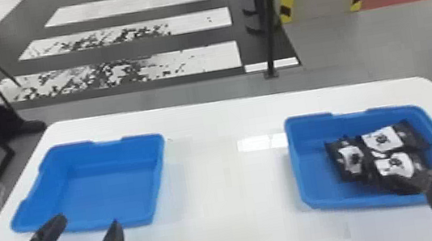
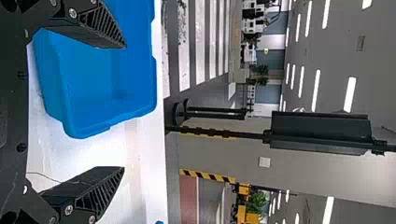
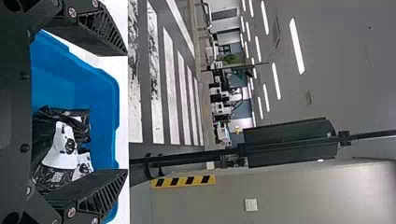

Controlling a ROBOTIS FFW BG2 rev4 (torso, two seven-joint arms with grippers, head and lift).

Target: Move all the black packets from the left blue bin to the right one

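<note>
Left gripper (image 1: 89,222), black, two flat fingers: spread wide, nothing between them. Right gripper (image 3: 126,113), same pattern: fingers apart, unladen.

Left bin, shallow blue plastic tray (image 1: 116,225): just beyond the left gripper's fingertips, its blue floor in view, with no packet seen on it.

Right bin, matching blue plastic tray (image 1: 362,204): ahead of the right gripper, one finger overlapping its near rim in the head view; contact cannot be told.

Glossy black packets with white labels (image 1: 381,140), at least three: heaped inside the right bin, just beyond the right gripper.

White table (image 1: 230,193): under both bins, reaching past both grippers.

Step, as judged: transfer apparently complete; both grippers already withdrawn.
</note>
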